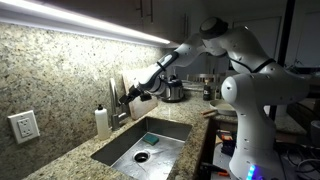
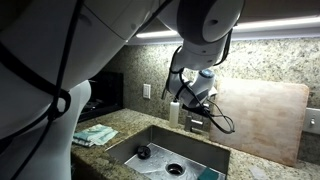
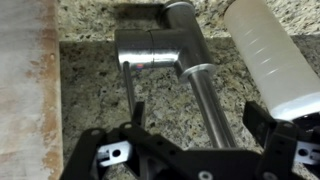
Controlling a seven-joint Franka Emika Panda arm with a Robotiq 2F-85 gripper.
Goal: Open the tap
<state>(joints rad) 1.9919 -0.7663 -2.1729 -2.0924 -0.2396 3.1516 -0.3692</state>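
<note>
In the wrist view the grey-metal tap (image 3: 160, 50) stands on the granite behind the sink. Its spout (image 3: 205, 100) runs down between my fingers, and a thin side lever (image 3: 129, 92) lies by my left finger. My gripper (image 3: 200, 122) is open and straddles the spout without touching it. In both exterior views the gripper (image 1: 133, 96) (image 2: 198, 110) sits at the back of the sink, next to the white soap bottle (image 1: 103, 121) (image 2: 173, 110) (image 3: 272, 55), and in the second it partly hides the tap.
The steel sink (image 1: 118, 152) (image 2: 150, 138) lies below the gripper. A wooden board (image 2: 262, 115) (image 3: 25, 90) leans on the granite wall beside the tap. A pot (image 1: 172, 88) stands farther along the counter, a wall outlet (image 1: 23, 125) is past the bottle, and a cloth (image 2: 95, 133) lies on the counter.
</note>
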